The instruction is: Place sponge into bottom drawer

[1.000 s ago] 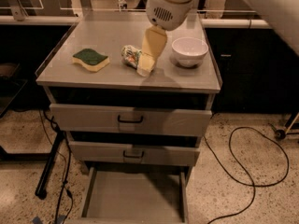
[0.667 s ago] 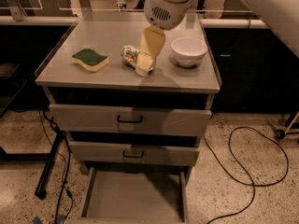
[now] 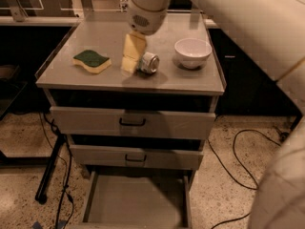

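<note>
The sponge (image 3: 92, 61), pale yellow with a dark green top, lies on the left part of the cabinet top (image 3: 95, 82). My gripper (image 3: 130, 56) hangs from the white arm over the middle of the top. It is just right of the sponge and against the left side of the crushed can (image 3: 149, 63). There is a small gap between gripper and sponge. The bottom drawer (image 3: 136, 202) is pulled out at floor level and shows a plain grey floor with nothing in it.
A white bowl (image 3: 192, 52) stands on the right part of the top. The two upper drawers (image 3: 132, 123) with black handles are closed. Black cables (image 3: 238, 147) trail over the floor on both sides. The big white arm fills the right of the view.
The gripper has moved left, from the can's right side to its left side, and is closer to the sponge. Sponge and bowl have not moved.
</note>
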